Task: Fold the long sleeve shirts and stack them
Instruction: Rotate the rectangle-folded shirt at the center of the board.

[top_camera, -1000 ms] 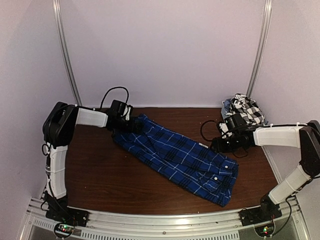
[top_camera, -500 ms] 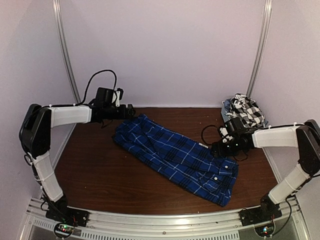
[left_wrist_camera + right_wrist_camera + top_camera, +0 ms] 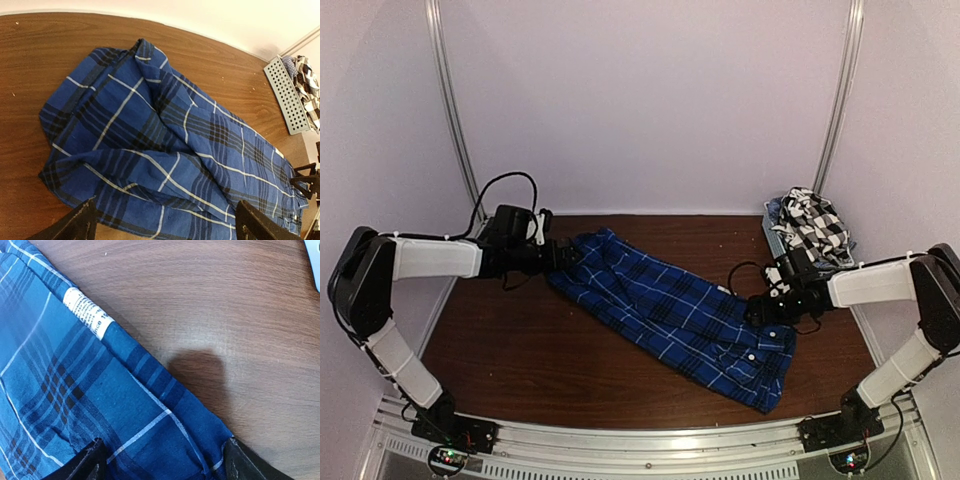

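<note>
Now on the tabletop (image 3: 510, 350): the blue plaid shirt (image 3: 670, 315) lies as a long rumpled band, running from upper left of centre down to the lower right of the overhead frame. It is creased and not yet folded square.
Check shirt: the black-and-white check shirt (image 3: 815, 222) sits heaped on the grey basket (image 3: 287, 95) at the upper right, apart from the blue one.
Left pincer (image 3: 563, 258): jaws wide and holding nothing, level with the shirt's upper-left end. Its wrist view shows both tips spread over the cloth's near edge.
Right pincer (image 3: 760, 310): jaws wide and empty, low over the shirt's right-hand edge, near the white care label (image 3: 86, 312). Whether the tips touch the cloth cannot be told.
Likely step: each arm taking an end of the blue shirt to spread or fold it.
Risk, thin bite: closing at the very hem may catch only one layer, so the cloth slips out on the lift.
Risk, bunching: the creased middle could fold in on itself and give a lopsided fold.
Risk, uneven pull: if one arm grips first, the shirt may drag across the tabletop and twist.
Risk, scraping: tips driven too low could jam against the wood.
</note>
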